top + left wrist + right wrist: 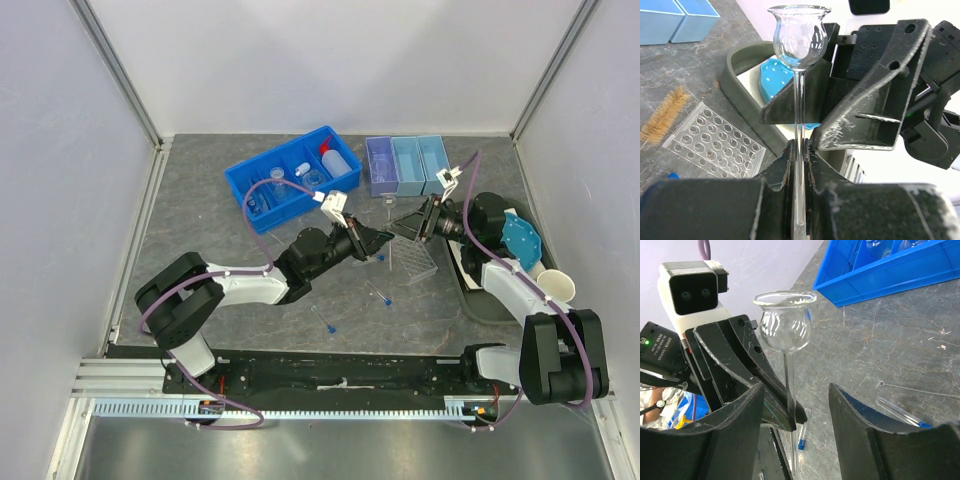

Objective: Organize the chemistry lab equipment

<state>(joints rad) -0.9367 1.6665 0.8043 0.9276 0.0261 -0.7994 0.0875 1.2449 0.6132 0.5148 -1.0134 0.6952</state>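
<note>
Pinches the thin stem of the glass funnel (799, 35) in the left claw (799, 150), closed tight about midway along the stem. Holds it slanted above the table (200, 200), bulb toward the back bins. Faces it with the right claw (796, 390), spread wide and empty, fingers (740, 420) flanking the stem, apparently clear of it. Reaches both arms inward toward each other; looks set for a handover rightward.

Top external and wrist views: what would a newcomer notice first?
The long-stemmed glass funnel, held slanted by its stem in the shut left gripper, with the open right gripper facing it. Behind, a blue bin holds glassware and a red-capped squeeze bottle. A clear rack and blue-capped tubes lie loose on the table, nearer the bases.
</note>
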